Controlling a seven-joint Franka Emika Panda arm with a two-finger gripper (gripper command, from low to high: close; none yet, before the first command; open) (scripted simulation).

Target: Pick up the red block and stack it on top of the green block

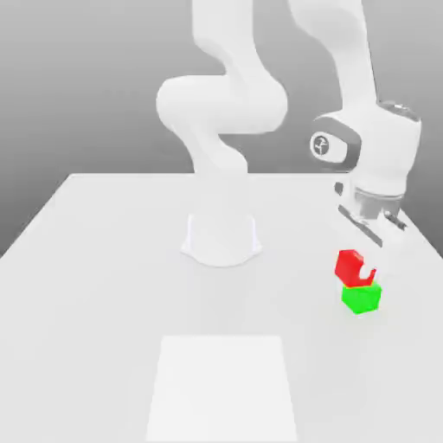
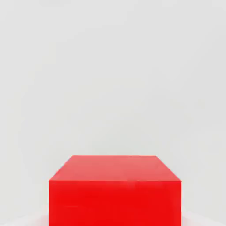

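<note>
**Red block on the green block, right under the pincer**

Pincer hanging low, pointing down at the table, wrist roughly upright. Open, closed or clamped on the block: cannot tell.

Directly beneath the pincer, and close to it: red block, seen from the hand camera as a broad red top and front face with pale table beyond. Close enough under the hand to be either held or just set down. Probably placed there on purpose, since the stack needs red centred over green before any release.

Under the red block and touching it: green block, flat on the table. Red apparently resting on green's top, though looking slightly turned and shifted off green's outline in the exterior view. Worth checking the overlap before backing away, as an off-centre cube could tip.

Judged stage: stacking nearly done, release and a straight lift likely remaining.

Farther from the pincer: white arm base, well apart, toward the exterior view's left. Nearer the camera, a paler square patch on the tabletop.
</note>
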